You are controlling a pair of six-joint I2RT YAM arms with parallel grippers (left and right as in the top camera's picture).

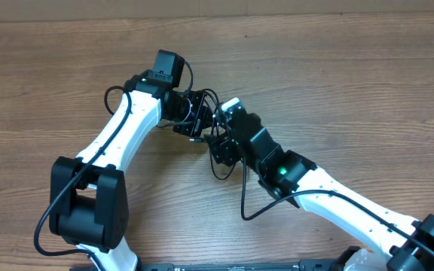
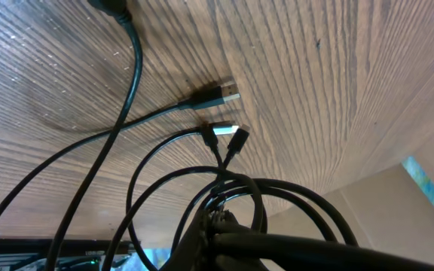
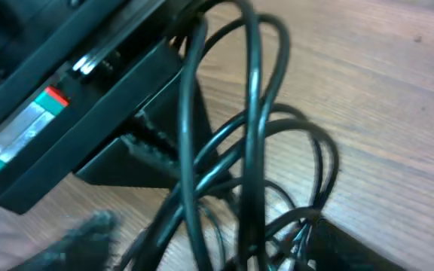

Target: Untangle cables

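The left tool (image 1: 196, 124) is clamped on the bunched cables (image 2: 236, 179). Their loops spread out from it, and the plugs (image 2: 215, 96) reach down to the tabletop (image 1: 353, 75). The right tool (image 1: 218, 147) sits just beside it. Its fingers stand apart, with several loops running between them in the blurred wrist view.

The wood-grain table (image 1: 353, 75) carries loose black cables (image 2: 136, 60), their plug ends (image 2: 215, 96) lying on its surface
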